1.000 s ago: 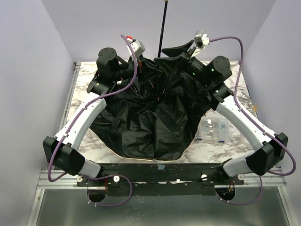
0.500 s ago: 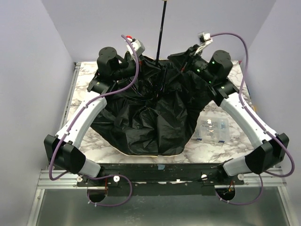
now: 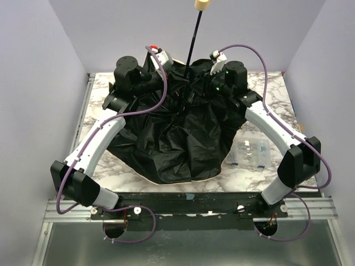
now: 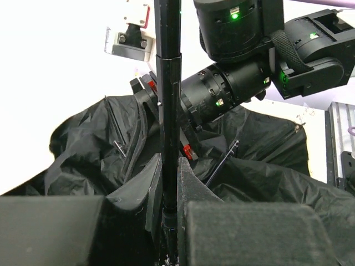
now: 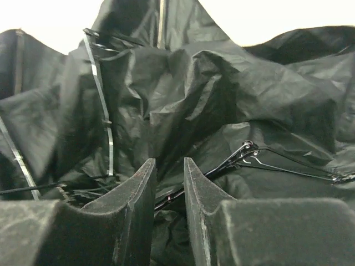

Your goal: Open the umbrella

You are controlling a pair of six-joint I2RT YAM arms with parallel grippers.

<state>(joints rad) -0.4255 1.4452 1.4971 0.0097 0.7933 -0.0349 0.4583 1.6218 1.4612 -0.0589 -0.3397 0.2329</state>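
- Umbrella point(image 3: 177, 138): one, lying inside-up as a crumpled black heap over the middle of the marble worktop point(image 3: 100, 88), with a thin pale edge showing at the lower rim of the heap.
- Its shaft point(image 3: 193, 39) is the long axis that matters. It rises from the hub at upper centre of the overhead view and leans slightly right, ending in the one beige knob point(image 3: 201, 4) at the top edge of the frame.
- Left claw point(image 4: 170, 166): pressed together on the shaft low down, just above the folds, with the shaft running straight up between its fingers point(image 4: 150, 188).
- Right claw point(image 5: 169, 162): nearly closed with a narrow gap, nosed into the canopy just right of the shaft base. A thin metal rib point(image 5: 249, 151) crosses that gap, but I cannot tell whether it is pinched.
- Both arms meet at the hub. The left one holds the axis, so the right is likely the one free to work along the shaft, toward the upper centre from where it sits.
- Counts: two arms, one shaft, several ribs showing among the folds, and one clear plastic box point(image 3: 249, 152) at centre right, just beside the canopy edge.
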